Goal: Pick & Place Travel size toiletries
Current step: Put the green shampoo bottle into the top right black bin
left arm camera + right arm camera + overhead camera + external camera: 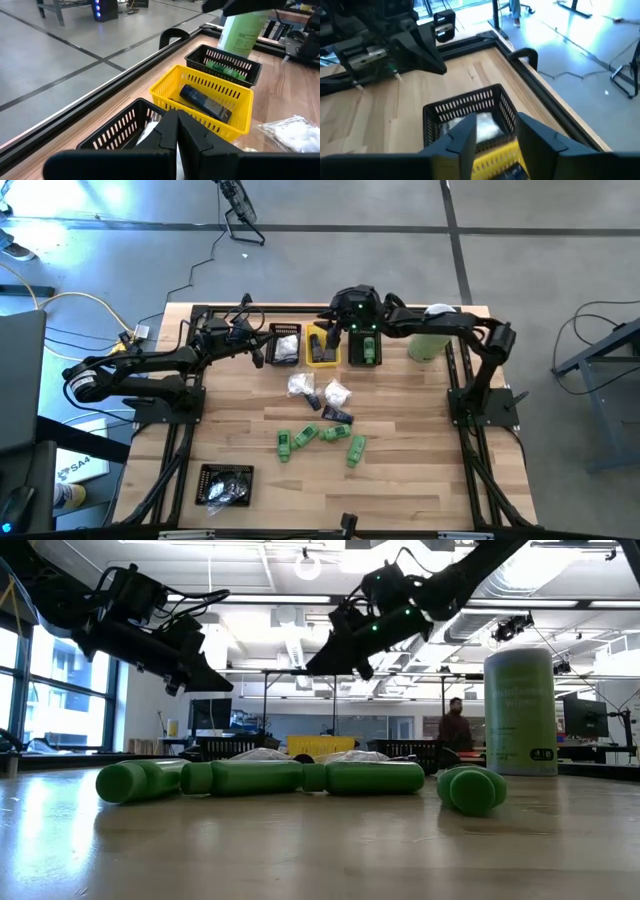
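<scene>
Toiletries lie mid-table: green bottles, white packets and two dark tubes. Right gripper hovers above the yellow bin at the table's far edge, fingers parted and empty. Left gripper hangs above the neighbouring black bin, fingers pressed together, holding nothing. Two tubes lie inside the yellow bin. A pale-green cylinder stands near the far right corner. The table is light wood planks.
</scene>
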{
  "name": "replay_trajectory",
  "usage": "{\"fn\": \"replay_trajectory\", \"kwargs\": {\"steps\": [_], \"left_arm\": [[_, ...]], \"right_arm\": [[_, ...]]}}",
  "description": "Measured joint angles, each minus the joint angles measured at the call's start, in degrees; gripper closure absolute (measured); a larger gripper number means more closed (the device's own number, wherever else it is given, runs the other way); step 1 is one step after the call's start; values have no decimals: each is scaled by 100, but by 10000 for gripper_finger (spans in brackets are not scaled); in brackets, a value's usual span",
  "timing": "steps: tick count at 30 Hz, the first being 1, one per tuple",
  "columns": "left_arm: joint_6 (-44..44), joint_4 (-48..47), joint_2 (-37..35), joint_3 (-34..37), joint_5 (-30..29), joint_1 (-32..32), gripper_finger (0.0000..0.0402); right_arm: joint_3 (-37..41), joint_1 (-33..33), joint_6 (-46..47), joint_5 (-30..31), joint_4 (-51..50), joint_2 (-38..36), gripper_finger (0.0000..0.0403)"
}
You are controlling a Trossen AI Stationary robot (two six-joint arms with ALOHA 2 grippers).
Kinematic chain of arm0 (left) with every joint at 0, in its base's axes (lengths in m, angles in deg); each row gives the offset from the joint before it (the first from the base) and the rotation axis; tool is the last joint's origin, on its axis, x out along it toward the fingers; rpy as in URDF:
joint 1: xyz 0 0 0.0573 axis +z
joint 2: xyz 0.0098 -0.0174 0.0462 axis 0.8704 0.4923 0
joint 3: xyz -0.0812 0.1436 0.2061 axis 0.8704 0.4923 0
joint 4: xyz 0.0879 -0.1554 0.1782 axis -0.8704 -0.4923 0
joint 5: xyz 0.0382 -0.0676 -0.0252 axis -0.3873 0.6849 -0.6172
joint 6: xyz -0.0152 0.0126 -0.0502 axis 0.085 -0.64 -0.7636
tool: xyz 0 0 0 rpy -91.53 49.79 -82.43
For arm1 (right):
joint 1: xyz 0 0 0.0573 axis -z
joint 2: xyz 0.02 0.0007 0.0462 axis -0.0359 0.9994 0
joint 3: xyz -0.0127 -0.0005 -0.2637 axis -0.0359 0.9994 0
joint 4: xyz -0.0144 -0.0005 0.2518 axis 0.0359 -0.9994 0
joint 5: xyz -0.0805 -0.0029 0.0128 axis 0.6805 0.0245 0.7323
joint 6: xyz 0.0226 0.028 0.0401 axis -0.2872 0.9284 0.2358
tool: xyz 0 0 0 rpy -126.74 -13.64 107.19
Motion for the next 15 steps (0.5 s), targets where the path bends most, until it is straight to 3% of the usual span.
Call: {"fn": "replay_trajectory", "kwargs": {"steps": [8,11,15], "left_arm": [[0,-32,0,0,1,0,401],[0,-76,0,0,0,0,402],[-1,-227,0,0,0,0,401]], "right_arm": [[2,-35,629,-318,-1147,-466,387],[1,-133,721,-293,-1432,-741,397],[-5,-329,677,308,-2041,-1120,400]]}}
